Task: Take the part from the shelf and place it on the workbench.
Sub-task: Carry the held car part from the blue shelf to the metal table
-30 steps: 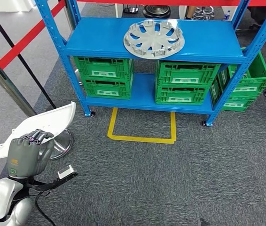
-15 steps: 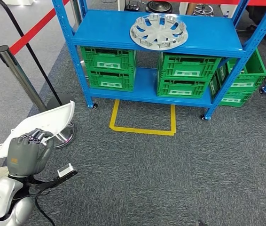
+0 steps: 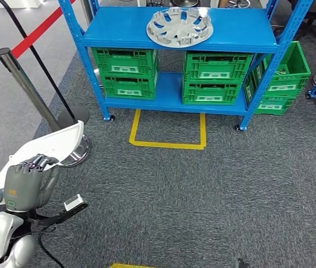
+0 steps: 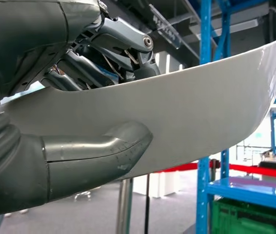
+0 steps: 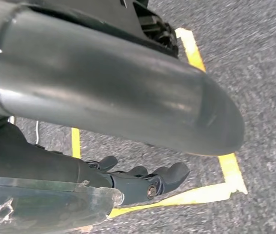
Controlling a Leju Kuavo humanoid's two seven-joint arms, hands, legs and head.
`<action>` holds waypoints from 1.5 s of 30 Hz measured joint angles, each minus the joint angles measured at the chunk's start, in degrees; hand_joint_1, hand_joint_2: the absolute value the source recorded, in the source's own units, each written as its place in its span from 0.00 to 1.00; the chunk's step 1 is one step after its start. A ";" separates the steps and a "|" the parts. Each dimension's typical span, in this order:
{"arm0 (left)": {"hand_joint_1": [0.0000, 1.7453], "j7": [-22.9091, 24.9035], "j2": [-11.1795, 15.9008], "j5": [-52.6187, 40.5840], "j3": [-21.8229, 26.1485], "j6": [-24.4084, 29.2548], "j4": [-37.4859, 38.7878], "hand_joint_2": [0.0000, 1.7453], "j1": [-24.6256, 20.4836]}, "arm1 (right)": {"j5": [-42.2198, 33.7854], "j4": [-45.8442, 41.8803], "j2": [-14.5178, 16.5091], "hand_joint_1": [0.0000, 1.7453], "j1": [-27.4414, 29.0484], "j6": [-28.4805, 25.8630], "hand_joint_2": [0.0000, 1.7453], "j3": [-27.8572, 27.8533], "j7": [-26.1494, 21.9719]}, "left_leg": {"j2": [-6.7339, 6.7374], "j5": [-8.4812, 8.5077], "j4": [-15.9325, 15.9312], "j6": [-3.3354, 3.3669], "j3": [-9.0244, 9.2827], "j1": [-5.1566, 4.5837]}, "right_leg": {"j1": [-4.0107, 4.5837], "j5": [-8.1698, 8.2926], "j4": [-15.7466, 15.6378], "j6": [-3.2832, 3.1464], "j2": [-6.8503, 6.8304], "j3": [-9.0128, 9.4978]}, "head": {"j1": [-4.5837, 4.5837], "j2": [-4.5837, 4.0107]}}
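1. Left robot hand [image 3: 29,184] low at the left of the head view, fingers [image 3: 38,163] curled over the top of the white part [image 3: 48,146], gripping it.
2. From the left wrist, the grip is plain: thumb [image 4: 96,158] under the part [image 4: 203,117], darker fingers [image 4: 118,48] over its upper edge, the part clamped between them.
3. The part is a long, curved white panel, off the shelf, held over the grey carpet [image 3: 232,190], tilted so its far end points toward the post [image 3: 21,81].
4. Right robot hand [image 5: 129,117] hangs over the carpet and a yellow floor line [image 5: 228,168]; fingers [image 5: 166,178] loosely bent, nothing in them. Whether it counts as apart or together, I cannot tell.
5. Ahead stands the blue shelf [image 3: 249,33], a silver wheel cover [image 3: 179,25] lying flat on its upper board.
6. Green crates [image 3: 127,75] sit on the lower board, with another [image 3: 287,78] just beside the shelf's right end.
7. A yellow outline [image 3: 167,142] is marked on the carpet in front of the shelf.
8. A red belt [image 3: 34,33] runs from the post.
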 joint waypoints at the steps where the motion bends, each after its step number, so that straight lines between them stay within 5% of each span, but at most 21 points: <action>1: 1.00 0.00 0.03 0.07 0.08 0.00 0.01 1.00 -0.02 | 0.00 0.00 0.00 0.00 -0.04 0.00 0.00 0.00 -0.01 | 0.00 1.05 -3.62 0.24 2.90 -0.02 | 0.09 0.59 0.02 0.09 0.04 -0.63 | -0.01 0.00; 4: 1.00 0.00 0.13 0.33 0.41 0.02 0.00 1.00 -0.08 | 0.00 0.00 0.00 0.00 -0.15 0.00 0.00 0.02 -0.01 | -0.05 0.72 -13.71 1.02 9.51 -0.35 | 0.30 2.35 0.07 0.67 0.12 -1.82 | 0.07 0.00; 7: 1.00 0.00 0.17 0.46 0.83 -0.01 0.01 1.00 -0.02 | 0.01 0.02 -0.03 0.00 0.12 0.04 0.00 0.05 0.13 | 0.02 1.68 -15.06 2.21 8.72 -0.70 | -0.14 3.12 0.13 1.54 0.12 -2.88 | 0.01 0.00; 9: 1.00 0.00 0.17 0.49 0.98 -0.15 0.01 1.00 -0.02 | 0.00 0.04 -0.08 0.00 0.37 0.19 0.00 0.14 0.48 | 0.09 2.93 -15.26 3.04 7.41 -0.56 | -0.30 -0.95 3.54 2.11 0.18 -4.42 | 0.14 0.00; 11: 1.00 0.16 0.17 0.44 1.09 -0.59 0.01 1.00 0.08 | -0.01 0.04 -0.15 0.00 0.39 0.32 0.00 0.39 1.02 | -0.04 4.20 -15.23 3.35 5.90 -0.55 | -0.36 -6.58 10.73 2.49 0.18 -6.17 | 0.36 0.00; 13: 1.00 0.63 0.17 0.32 1.13 -1.21 0.02 1.00 0.20 | 0.00 0.04 -0.33 0.00 0.34 0.40 0.00 0.82 1.58 | -0.46 5.52 -15.16 3.19 4.24 -0.56 | -0.39 -7.47 16.64 2.63 0.18 -6.68 | 0.38 0.00; 14: 1.00 0.89 0.17 0.27 1.14 -1.51 0.03 1.00 0.25 | 0.00 0.04 -0.48 0.00 0.34 0.44 0.00 1.12 1.84 | -0.77 6.17 -15.11 3.04 3.40 -0.54 | -0.39 -6.06 17.24 2.60 0.25 -5.79 | 0.37 0.00; 16: 1.00 1.20 0.17 0.09 1.17 -1.91 0.04 1.00 0.32 | 0.00 0.04 -0.77 0.00 0.35 0.43 0.00 1.73 2.29 | -1.57 7.35 -14.96 2.63 1.96 -0.44 | -0.44 -3.37 12.40 2.37 1.35 -1.05 | 0.37 0.00; 18: 1.00 1.33 0.19 -0.09 1.18 -2.10 0.05 1.00 0.19 | 0.01 0.03 -0.95 0.00 0.35 0.42 0.00 2.31 2.60 | -2.48 8.29 -14.65 2.12 0.97 -0.45 | -0.63 -4.63 4.01 2.09 3.84 5.21 | 0.36 0.00; 20: 1.00 1.56 0.21 -0.19 1.16 -2.20 0.05 1.00 -0.01 | 0.02 0.04 -1.07 0.00 0.32 0.42 0.00 2.87 2.89 | -3.48 9.19 -14.46 1.50 0.39 -0.39 | -0.61 -6.58 -0.33 1.82 4.74 7.84 | 0.30 -0.01; 23: 1.00 1.90 0.33 -0.25 1.14 -2.52 0.14 1.00 -0.06 | 0.01 0.04 -1.20 0.00 0.31 0.34 0.00 3.79 3.45 | -3.68 8.57 -13.41 0.60 -0.52 -0.07 | -0.60 -6.19 -0.81 0.78 2.61 7.49 | 0.19 0.00; 27: 1.00 1.99 0.44 -0.28 0.99 -3.09 0.61 1.00 -0.48 | 0.00 0.04 -1.35 0.00 0.38 0.26 0.00 4.75 3.92 | -1.00 0.00 -0.58 -0.62 -5.04 0.36 | -0.54 -5.02 -0.78 0.01 -0.47 6.65 | -0.27 -0.01; 29: 1.00 2.08 0.45 -0.28 0.93 -3.14 0.98 1.00 -0.50 | 0.00 0.04 -1.44 0.00 0.39 0.26 0.00 5.14 4.17 | -0.68 0.08 1.78 -0.95 -4.89 0.63 | -0.52 -4.72 -0.71 0.13 -1.90 6.13 | -0.27 -0.01; 33: 1.00 2.22 0.45 -0.28 0.89 -3.14 1.35 1.00 -0.93 | 0.01 0.04 -1.56 0.00 0.25 0.26 0.00 5.74 4.33 | 2.76 4.90 -10.85 -0.73 3.43 0.50 | -0.14 -4.73 -0.55 0.75 -4.45 5.73 | -0.30 0.00; 36: 1.00 2.23 0.49 -0.28 0.86 -3.15 1.50 1.00 -1.22 | 0.01 0.04 -1.64 0.00 0.05 0.26 0.00 5.91 4.39 | 2.83 4.76 -13.51 0.76 4.24 0.08 | 0.11 -4.75 -0.43 1.61 -6.02 5.80 | -0.12 0.00; 39: 1.00 2.23 0.55 -0.28 0.89 -3.15 1.67 1.00 -1.33 | 0.01 0.02 -1.66 0.00 -0.11 0.26 0.00 6.09 4.41 | 1.14 5.21 -13.83 2.05 3.75 0.23 | -0.18 -6.87 2.46 2.51 -4.06 4.47 | 0.07 -0.01; 42: 1.00 2.23 0.54 -0.28 0.86 -3.15 1.98 1.00 -1.72 | 0.01 0.02 -1.66 0.00 0.09 0.36 0.00 6.35 4.55 | -0.63 5.58 -13.85 2.79 3.31 0.15 | -0.23 -12.10 14.00 2.64 -0.55 -0.98 | 0.29 0.00; 44: 1.00 2.23 0.53 -0.28 0.84 -3.15 2.28 1.00 -1.79 | 0.01 0.02 -1.67 0.00 0.28 0.41 0.00 6.55 4.65 | -2.13 5.77 -13.83 2.90 3.14 0.02 | -0.19 -11.98 17.03 2.46 -0.05 -2.69 | 0.28 0.00; 45: 1.00 2.25 0.52 -0.28 0.83 -3.15 2.43 1.00 -1.82 | 0.00 0.02 -1.68 0.00 0.32 0.42 0.00 6.64 4.67 | -2.91 5.86 -13.82 2.86 3.13 0.00 | -0.18 -10.29 14.97 2.29 0.20 -1.85 | 0.28 -0.01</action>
